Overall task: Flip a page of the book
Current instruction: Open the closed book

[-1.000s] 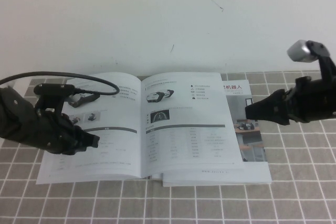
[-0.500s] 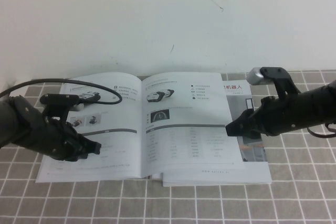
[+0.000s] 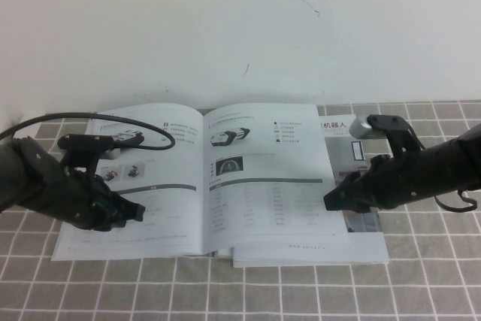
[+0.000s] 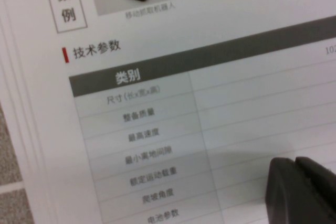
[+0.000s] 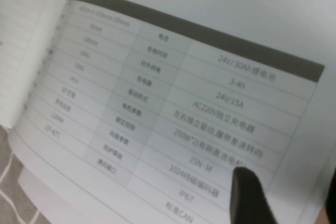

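The book (image 3: 169, 193) lies open and flat on the table. The page (image 3: 263, 186) is its right-hand leaf, showing a black-white machine and a dark arched picture. My right gripper (image 3: 334, 199) is low at this leaf's outer edge and open. In the right wrist view (image 5: 289, 198) one finger (image 5: 249, 195) rests over the page's table (image 5: 184, 77) and the other sits at the frame's edge. My left gripper (image 3: 134, 212) is shut and empty, its tips on the left-hand page. It also shows in the left wrist view (image 4: 294, 163), over the grey-barred table (image 4: 157, 108).
A cover leaf (image 3: 367, 234) with a photo and Chinese title sticks out under the right page. A black cable (image 3: 143, 119) loops over the left page's top. The grey tiled cloth (image 3: 301, 291) covers the table, with a white wall behind.
My right arm has swung in from the right and come down to the right page's outer edge. My left gripper has shifted slightly along the left page.
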Controlling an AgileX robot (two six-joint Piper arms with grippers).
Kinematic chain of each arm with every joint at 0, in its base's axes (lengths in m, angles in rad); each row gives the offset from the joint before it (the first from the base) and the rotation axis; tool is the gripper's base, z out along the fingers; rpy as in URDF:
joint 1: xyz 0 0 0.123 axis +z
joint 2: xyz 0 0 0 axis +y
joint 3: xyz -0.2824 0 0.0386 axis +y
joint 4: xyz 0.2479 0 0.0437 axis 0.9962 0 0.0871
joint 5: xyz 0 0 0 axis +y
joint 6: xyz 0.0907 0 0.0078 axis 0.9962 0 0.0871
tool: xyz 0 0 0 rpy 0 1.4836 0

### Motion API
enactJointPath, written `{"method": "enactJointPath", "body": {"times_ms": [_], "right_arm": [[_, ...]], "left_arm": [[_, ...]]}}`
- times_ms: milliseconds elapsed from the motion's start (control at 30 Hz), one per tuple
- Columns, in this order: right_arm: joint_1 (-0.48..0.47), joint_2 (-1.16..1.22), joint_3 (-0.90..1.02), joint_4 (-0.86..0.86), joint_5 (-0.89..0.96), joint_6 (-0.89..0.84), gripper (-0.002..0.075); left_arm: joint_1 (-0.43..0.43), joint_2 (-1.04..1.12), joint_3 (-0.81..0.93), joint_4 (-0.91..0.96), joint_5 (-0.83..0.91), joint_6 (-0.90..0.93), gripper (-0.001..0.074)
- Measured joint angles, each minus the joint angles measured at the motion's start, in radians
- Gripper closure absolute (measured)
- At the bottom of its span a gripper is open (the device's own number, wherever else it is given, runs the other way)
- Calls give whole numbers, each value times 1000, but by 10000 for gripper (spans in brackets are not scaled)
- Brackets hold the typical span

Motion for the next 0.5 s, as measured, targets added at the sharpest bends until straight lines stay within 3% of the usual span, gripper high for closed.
{"method": "enactJointPath", "body": {"times_ms": [500], "right_arm": [[0,2,-1,92,41,-46,402]], "left_arm": [[0,3,0,-64,8,46,738]]}}
